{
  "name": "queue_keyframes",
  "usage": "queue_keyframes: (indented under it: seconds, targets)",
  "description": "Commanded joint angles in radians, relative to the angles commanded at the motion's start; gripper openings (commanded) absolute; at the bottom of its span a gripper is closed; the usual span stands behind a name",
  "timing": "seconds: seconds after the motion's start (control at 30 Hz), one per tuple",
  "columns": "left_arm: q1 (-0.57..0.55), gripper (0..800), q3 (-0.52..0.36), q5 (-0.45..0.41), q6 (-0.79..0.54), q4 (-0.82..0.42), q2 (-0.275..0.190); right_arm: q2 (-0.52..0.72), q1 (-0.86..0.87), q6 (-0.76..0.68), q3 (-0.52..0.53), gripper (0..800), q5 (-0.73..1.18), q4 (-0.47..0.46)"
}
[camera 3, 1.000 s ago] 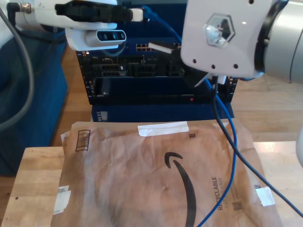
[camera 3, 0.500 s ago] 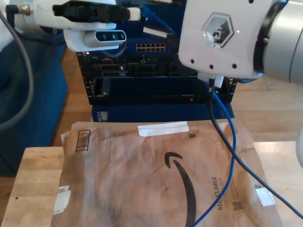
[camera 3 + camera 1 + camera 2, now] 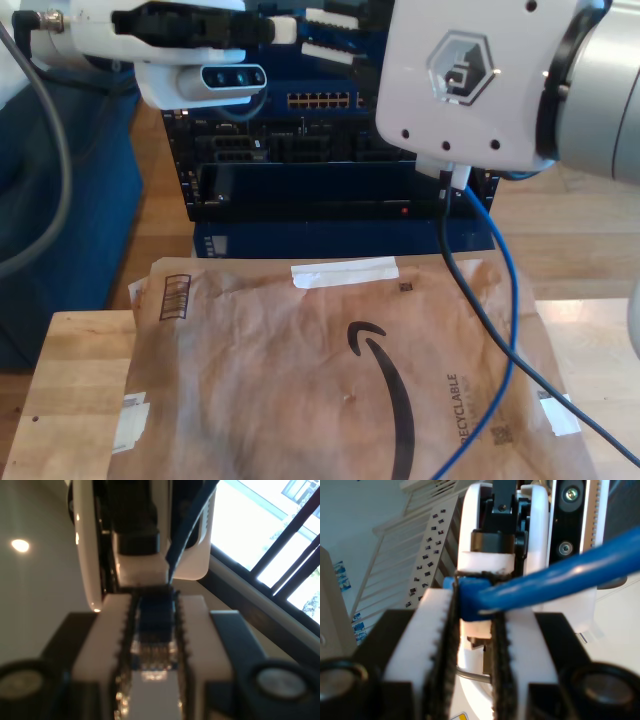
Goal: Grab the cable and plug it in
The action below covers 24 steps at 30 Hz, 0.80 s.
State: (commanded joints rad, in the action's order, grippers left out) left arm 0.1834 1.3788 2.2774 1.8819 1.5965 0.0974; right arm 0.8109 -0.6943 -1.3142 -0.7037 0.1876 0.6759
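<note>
My first tool (image 3: 155, 645) pinches the clear plug (image 3: 154, 652) of the blue Ethernet cable (image 3: 187, 525). My second tool (image 3: 472, 615) pinches the cable's cord close behind. Exterior view: cable (image 3: 508, 300) hangs down over the paper mailer (image 3: 330, 380) on the desk (image 3: 70, 400). Judged step: both-tool hold, ahead of insertion. Next: align plug with a port row (image 3: 318, 101) on the switch rack (image 3: 300, 160).

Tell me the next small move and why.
Probably ease my first gripper toward the port row on the rack. The plug sits clamped between its pads, my second gripper pinches the blue cable behind it, and the ports lie below both grippers, unplugged.
</note>
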Motion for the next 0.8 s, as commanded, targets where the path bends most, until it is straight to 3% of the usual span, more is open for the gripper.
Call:
queue_keyframes:
  seconds: [0.1,0.2,0.33,0.43,0.53,0.57,0.63,0.67,0.7,0.77,0.8]
  targets:
    - [0.0,22,0.0,0.002,0.0,0.002,-0.002,0.0,0.0,0.0,0.0,123,0.0,0.0]
    - [0.0,22,0.0,0.006,0.0,0.0,-0.002,0.0,0.0,0.0,0.0,191,0.0,0.0]
    - [0.0,22,-0.002,0.006,0.0,0.0,-0.002,0.0,0.0,0.0,0.0,190,0.0,0.0]
    - [0.0,22,-0.002,0.006,0.0,0.0,-0.002,0.0,0.0,0.0,0.0,144,0.0,0.0]
    - [0.0,43,-0.002,0.006,0.0,0.0,-0.002,0.003,0.0,0.0,0.0,31,-0.002,0.005]
    - [0.0,89,-0.002,0.006,0.0,0.0,-0.002,0.003,0.0,0.0,0.0,2,-0.002,0.015]
    - [0.0,282,-0.002,0.009,0.003,0.002,-0.005,0.003,0.0,0.0,0.0,2,-0.002,0.023]
    - [0.0,289,-0.002,0.011,0.006,0.002,-0.006,0.003,0.0,0.0,0.0,2,-0.002,0.023]
    - [0.0,369,-0.002,0.012,0.015,0.0,-0.011,0.003,0.0,0.002,0.0,2,-0.002,0.023]
    - [0.0,603,-0.002,0.012,0.044,0.0,-0.017,0.003,0.0,0.0,0.0,2,-0.002,0.023]
    - [0.002,609,0.0,0.011,0.057,0.0,-0.02,0.003,0.0,0.0,0.0,2,-0.002,0.025]
